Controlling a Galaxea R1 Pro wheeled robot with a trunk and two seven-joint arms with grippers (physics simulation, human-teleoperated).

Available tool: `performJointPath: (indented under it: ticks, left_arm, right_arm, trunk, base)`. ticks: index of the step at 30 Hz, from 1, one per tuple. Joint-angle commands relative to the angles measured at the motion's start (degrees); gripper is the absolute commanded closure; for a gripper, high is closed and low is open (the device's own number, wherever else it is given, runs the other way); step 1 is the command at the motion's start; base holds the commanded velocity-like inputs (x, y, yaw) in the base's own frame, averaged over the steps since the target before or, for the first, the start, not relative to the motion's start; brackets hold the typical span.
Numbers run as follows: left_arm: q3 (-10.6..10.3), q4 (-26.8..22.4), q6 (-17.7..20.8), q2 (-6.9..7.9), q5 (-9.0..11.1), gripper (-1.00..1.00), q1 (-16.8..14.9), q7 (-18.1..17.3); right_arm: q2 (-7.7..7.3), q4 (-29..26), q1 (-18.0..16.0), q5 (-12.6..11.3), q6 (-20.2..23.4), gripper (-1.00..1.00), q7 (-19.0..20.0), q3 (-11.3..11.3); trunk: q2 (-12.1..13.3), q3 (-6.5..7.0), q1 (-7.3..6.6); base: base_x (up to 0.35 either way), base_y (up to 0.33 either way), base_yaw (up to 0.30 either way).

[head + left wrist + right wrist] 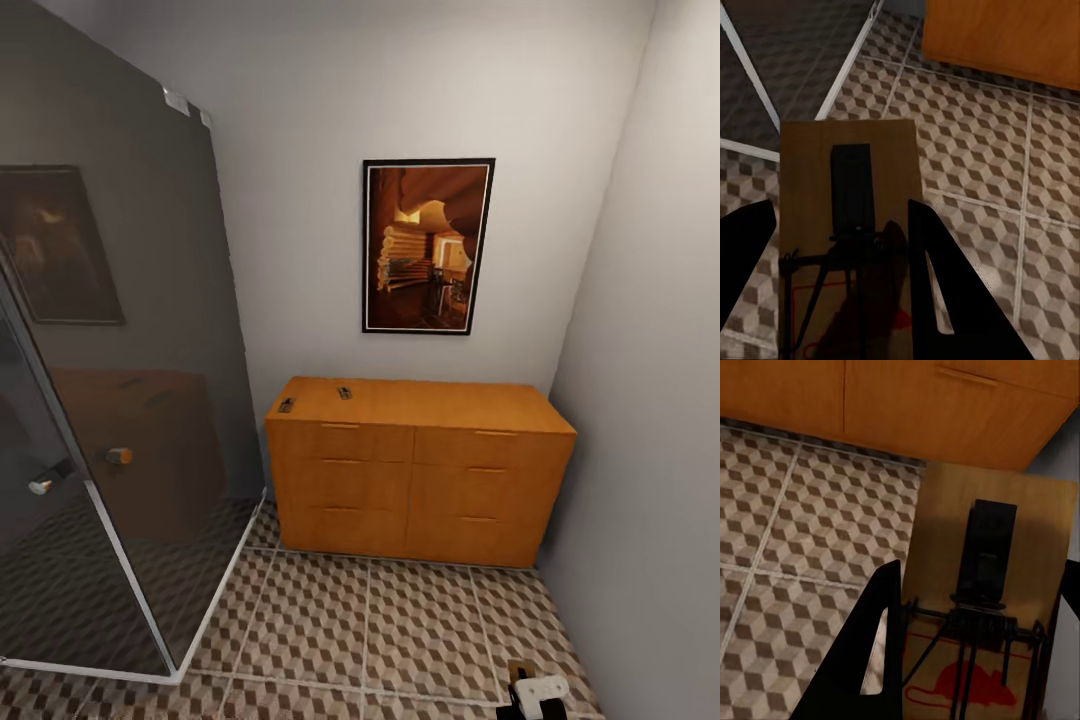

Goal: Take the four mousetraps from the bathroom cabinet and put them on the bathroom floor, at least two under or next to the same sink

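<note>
Cabinet [420,470]: orange-brown, against back wall below framed picture [428,245]. Two mousetraps on its top, left end [286,405] and just right of it [345,393]; both not yet collected.

Left hand [840,285]: fingers either side of third mousetrap [849,225], pinching it above tiled floor [982,150].

Right hand [975,652]: pinching fourth mousetrap [990,585], over floor near cabinet base.

Progress, judged: about midway; none on floor yet, sink placement pending.

Markings: red mouse silhouette printed on right-hand trap; no readable writing.

Glass shower panel [110,400] beside cabinet.
</note>
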Motion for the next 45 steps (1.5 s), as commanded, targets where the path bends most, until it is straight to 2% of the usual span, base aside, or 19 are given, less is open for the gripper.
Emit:
performJointPath:
  ticks: [1, 45]
  left_arm:
    - [-0.26, 0.25, -0.26, -0.01, 0.63, 1.00, -0.13, -0.54]
    - [-0.17, 0.17, -0.26, -0.79, 0.63, 1.00, -0.13, -0.57]
  right_arm:
    - [0.02, 0.20, -0.09, -0.60, -0.37, 1.00, 0.09, 0.51]
    - [0.19, 0.20, -0.09, -0.60, -0.46, 1.00, 0.09, 0.51]
  trunk:
    - [-0.12, -0.12, 0.03]
    - [-0.12, -0.12, 0.03]
  base:
    - [0.000, 0.000, 0.300]
    - [0.000, 0.000, 0.300]
